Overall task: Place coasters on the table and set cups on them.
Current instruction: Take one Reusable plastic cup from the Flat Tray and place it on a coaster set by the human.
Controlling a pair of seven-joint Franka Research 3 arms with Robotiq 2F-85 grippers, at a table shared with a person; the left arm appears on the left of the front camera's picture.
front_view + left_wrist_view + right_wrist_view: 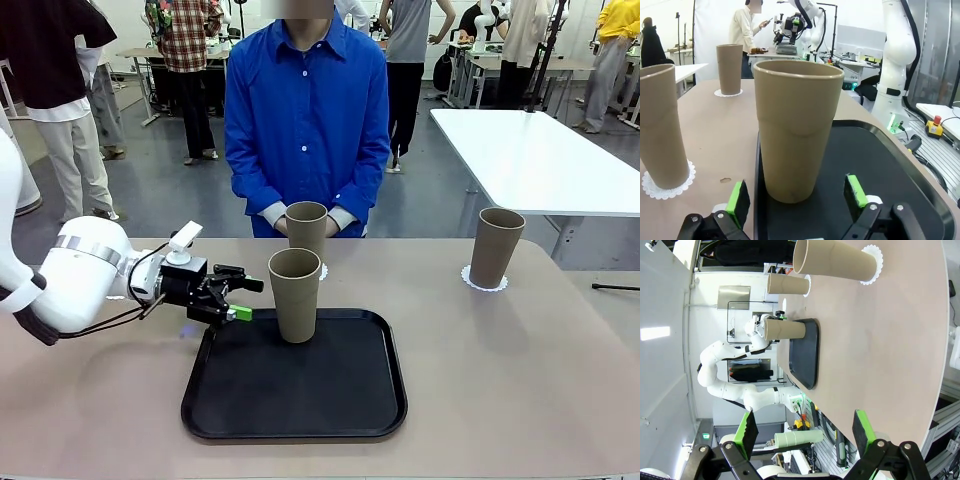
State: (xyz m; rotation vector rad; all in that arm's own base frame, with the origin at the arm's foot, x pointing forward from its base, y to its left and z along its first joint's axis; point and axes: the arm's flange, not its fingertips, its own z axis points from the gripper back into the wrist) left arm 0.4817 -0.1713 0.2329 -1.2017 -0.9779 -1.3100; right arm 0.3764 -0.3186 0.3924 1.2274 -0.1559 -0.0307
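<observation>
Left pincer reaches level, jaws spread, beside the tray's cup.

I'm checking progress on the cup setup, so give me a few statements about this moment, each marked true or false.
1. One cup stands on the black tray. True.
2. The left hand is shut on that cup. False: its fingers are open, with the cup still ahead of them in the left wrist view.
3. Two cups already stand on coasters on the table. True: one in front of the person, one toward the right.
4. The cup on the tray lies on its side. False: it stands upright.
5. The right hand holds a cup. False: it is open with nothing between its fingers.
</observation>
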